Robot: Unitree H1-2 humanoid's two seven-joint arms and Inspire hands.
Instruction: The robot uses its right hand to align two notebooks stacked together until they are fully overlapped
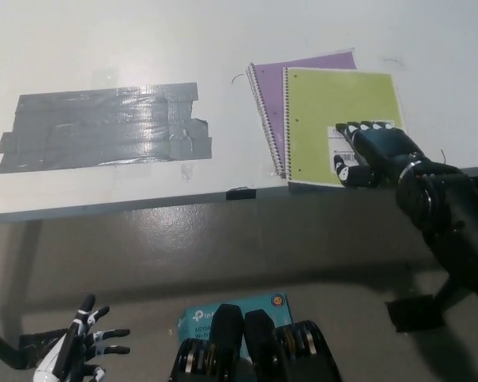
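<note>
A green spiral notebook (334, 119) lies on top of a purple spiral notebook (269, 89) near the table's front edge. The purple one shows along the green one's left side and top. My black right hand (374, 151) rests flat on the green cover's lower right corner, over a white label, fingers spread. The green notebook now sits almost square to the purple one, shifted a little right and toward the front. My white left hand (80, 350) hangs at the lower left, below the table, fingers apart and empty.
A patch of grey tape strips (103, 127) covers the white table (143, 48) at the left. A small black clip (240, 193) sits on the table's front edge. A teal box (203, 314) lies on the floor below.
</note>
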